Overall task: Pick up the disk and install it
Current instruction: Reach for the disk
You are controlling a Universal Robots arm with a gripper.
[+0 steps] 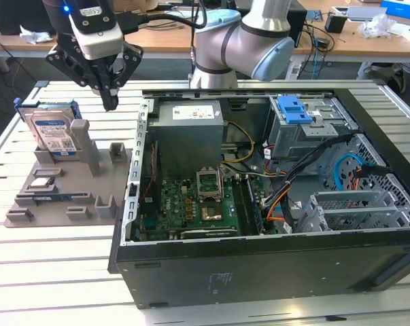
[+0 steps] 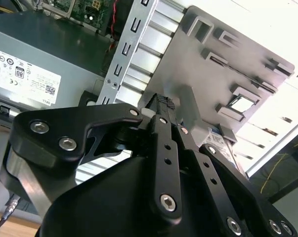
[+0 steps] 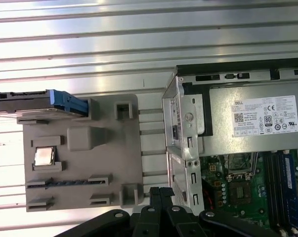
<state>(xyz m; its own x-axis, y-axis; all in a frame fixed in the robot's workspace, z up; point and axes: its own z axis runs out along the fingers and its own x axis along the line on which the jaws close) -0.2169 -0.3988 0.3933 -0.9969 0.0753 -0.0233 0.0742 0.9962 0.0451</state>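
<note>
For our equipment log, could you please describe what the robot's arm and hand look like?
The arm is silver-grey with pale blue joint caps. Its hand has black, screw-studded linkage fingers and a silver-white wrist block with a small blue light; black cables run to it.

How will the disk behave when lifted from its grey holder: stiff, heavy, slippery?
The disk looks like a metal slab, so probably stiff and heavy for its size. It stands on edge in the grey holder, so a sideways push might tip it. Its smooth flat face may be slippery.
</note>
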